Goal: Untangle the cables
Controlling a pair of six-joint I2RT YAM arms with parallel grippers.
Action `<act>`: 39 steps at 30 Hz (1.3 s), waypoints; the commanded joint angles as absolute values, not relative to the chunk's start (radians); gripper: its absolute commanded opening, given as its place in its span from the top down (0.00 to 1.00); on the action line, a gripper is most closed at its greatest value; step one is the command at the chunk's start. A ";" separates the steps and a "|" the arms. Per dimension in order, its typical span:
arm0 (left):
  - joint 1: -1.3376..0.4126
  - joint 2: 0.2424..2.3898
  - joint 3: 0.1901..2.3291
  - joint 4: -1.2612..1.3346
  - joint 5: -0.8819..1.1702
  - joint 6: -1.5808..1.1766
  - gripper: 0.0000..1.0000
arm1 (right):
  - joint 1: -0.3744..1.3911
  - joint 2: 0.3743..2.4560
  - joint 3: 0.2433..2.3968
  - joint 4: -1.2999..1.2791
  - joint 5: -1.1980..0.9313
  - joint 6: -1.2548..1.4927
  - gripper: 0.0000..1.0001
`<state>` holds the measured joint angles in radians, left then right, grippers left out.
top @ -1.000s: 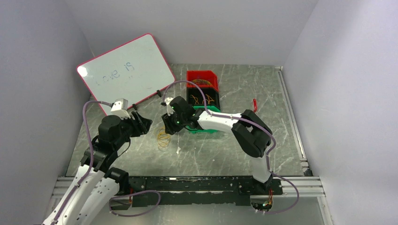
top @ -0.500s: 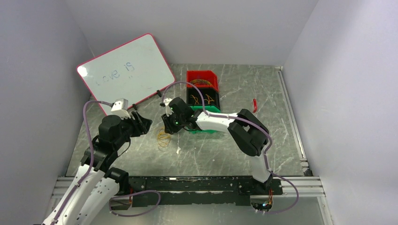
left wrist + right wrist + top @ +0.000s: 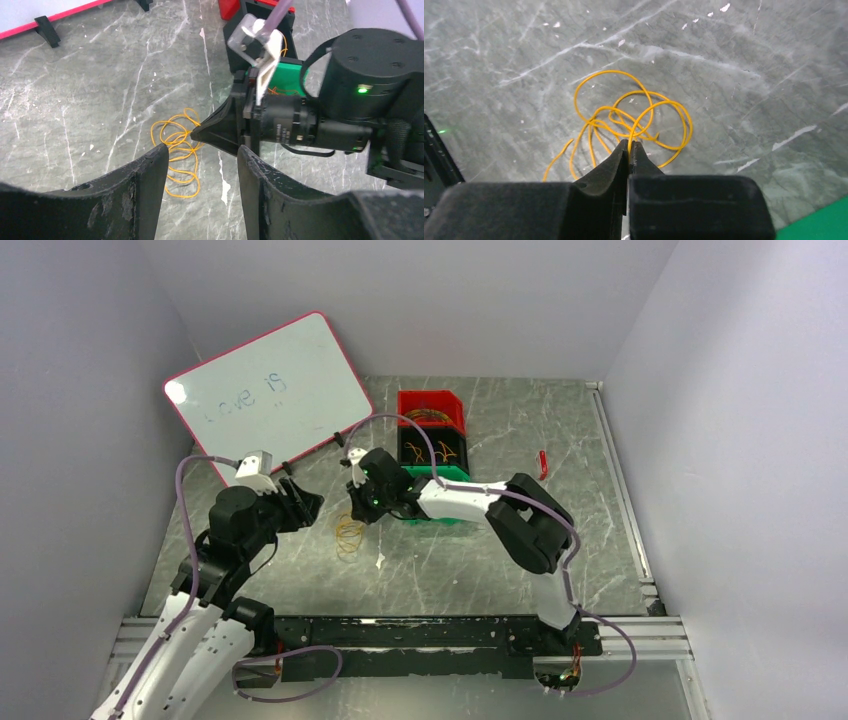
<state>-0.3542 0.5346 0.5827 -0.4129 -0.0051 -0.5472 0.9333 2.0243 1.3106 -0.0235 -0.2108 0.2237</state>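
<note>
You have the grey marbled table (image 3: 480,560) before you, with a pink-edged whiteboard (image 3: 270,395) leaning at its far left corner. Your left arm (image 3: 235,522) reaches in from the near left, and your right arm (image 3: 530,525) bends across from the right toward the middle. Behind the right wrist stand three small bins in a row: a red bin (image 3: 404,410) farthest, a black bin (image 3: 403,447) next, and a green bin (image 3: 455,473) nearest, partly hidden by the arm. Your left gripper (image 3: 201,149) hangs above the table with its fingers spread apart, holding nothing. Your right gripper (image 3: 629,144) has its fingers pressed together, tips down at the edge of the cables (image 3: 348,534); you cannot tell whether a strand is pinched between them. The cables lie on the bare table as a small clump of thin orange loops, between the two grippers and near the bins. A small red item (image 3: 542,462) lies well to the right.
</note>
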 commanded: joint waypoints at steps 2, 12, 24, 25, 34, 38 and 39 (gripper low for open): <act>-0.350 0.522 0.606 -0.404 -0.015 -0.546 0.42 | 0.940 1.878 1.302 -0.006 -0.176 0.208 1.00; -0.350 0.519 0.603 -0.326 0.061 -0.511 0.38 | 0.938 1.752 1.417 -0.205 -0.166 0.167 1.00; -0.350 0.476 0.631 -0.284 0.121 -0.419 0.36 | 0.877 1.648 1.516 -0.383 -0.195 0.183 1.00; -0.351 0.473 0.628 -0.273 0.132 -0.419 0.35 | 0.870 1.636 1.516 -0.386 -0.200 0.187 1.00; -0.351 0.509 0.598 -0.066 0.387 -0.388 0.29 | 0.823 1.573 1.525 -0.402 -0.269 0.238 1.00; -0.351 0.558 0.610 -0.014 0.450 -0.323 0.05 | 0.807 1.560 1.546 -0.405 -0.317 0.263 1.00; -0.351 0.574 0.619 -0.004 0.467 -0.312 0.00 | 0.807 1.561 1.557 -0.414 -0.321 0.264 1.00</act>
